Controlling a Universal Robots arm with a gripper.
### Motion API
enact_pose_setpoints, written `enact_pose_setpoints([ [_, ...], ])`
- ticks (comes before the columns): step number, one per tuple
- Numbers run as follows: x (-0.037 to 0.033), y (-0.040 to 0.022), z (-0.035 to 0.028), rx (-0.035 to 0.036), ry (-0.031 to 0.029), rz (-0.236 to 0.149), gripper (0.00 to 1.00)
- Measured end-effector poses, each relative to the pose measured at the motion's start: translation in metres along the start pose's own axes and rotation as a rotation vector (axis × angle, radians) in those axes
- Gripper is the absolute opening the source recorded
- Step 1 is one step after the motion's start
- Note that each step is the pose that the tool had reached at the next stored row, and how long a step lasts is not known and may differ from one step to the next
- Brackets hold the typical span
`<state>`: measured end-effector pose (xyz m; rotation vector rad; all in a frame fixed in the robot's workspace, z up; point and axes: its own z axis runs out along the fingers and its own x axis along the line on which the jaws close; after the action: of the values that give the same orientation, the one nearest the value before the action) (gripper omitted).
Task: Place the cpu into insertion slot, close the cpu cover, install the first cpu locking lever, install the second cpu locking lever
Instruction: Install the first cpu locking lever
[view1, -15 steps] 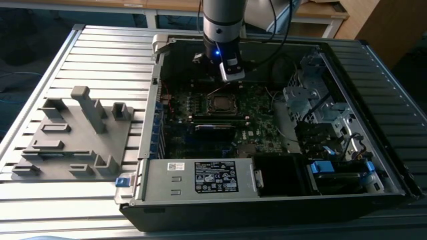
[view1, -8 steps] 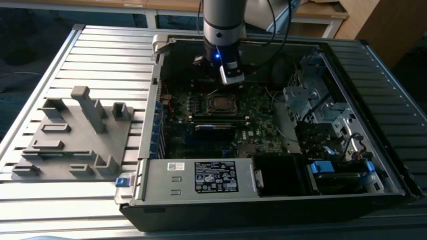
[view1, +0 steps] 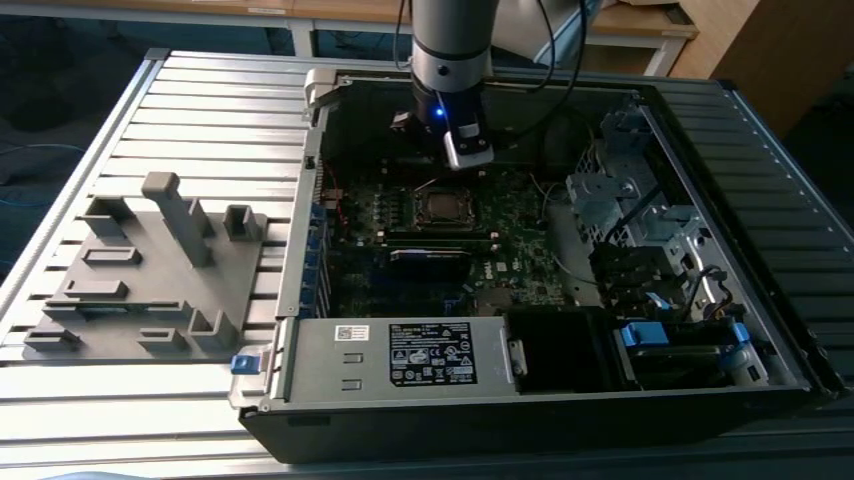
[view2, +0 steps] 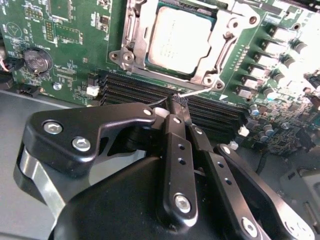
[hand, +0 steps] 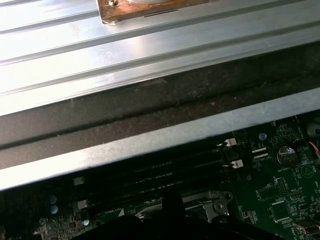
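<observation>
gripper (view2: 178, 103) is seen pinched together at a cpu locking lever (view2: 202, 91); cpu (view2: 180, 37) is seated under cpu cover (view2: 222, 47); steady downward pressure is judged needed.

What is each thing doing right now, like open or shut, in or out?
cpu cover: down flat.
cpu: seated inside the cover's frame.
locking lever: looks unhooked, sticking out over the memory slots.
gripper: shut, tips at the lever.
computer case: open, side off.
</observation>
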<state>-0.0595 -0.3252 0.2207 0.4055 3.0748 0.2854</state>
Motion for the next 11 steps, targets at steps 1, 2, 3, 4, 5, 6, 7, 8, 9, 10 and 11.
enact_pose_setpoints([
  [1, -0.0009, 0.0005, 0.0002, -0.0002, 0.0, 0.0, 0.1],
  [2, -0.0023, 0.0009, 0.0003, -0.0001, 0.0, 0.0, 0.1],
  [3, -0.0037, 0.0013, 0.0004, -0.0001, 0.0, 0.0, 0.1],
  [4, -0.0049, 0.0016, 0.0005, 0.0, 0.0001, 0.0, 0.1],
  [5, -0.0054, 0.0017, 0.0005, -0.0001, 0.0001, 0.0, 0.1],
  [6, -0.0054, 0.0017, 0.0005, -0.0002, 0.0, 0.0, 0.1],
  [7, -0.0055, 0.0018, 0.0005, -0.0001, 0.0, 0.0, 0.1],
  [8, -0.0055, 0.0018, 0.0005, -0.0001, -0.0001, 0.0, 0.1],
  [9, -0.0055, 0.0018, 0.0005, -0.0001, 0.0, 0.0, 0.1],
  [10, -0.0055, 0.0018, 0.0008, -0.0002, -0.0001, 0.0, 0.1],
  [11, -0.0056, 0.0018, 0.0016, -0.0003, -0.0001, 0.0, 0.1],
])
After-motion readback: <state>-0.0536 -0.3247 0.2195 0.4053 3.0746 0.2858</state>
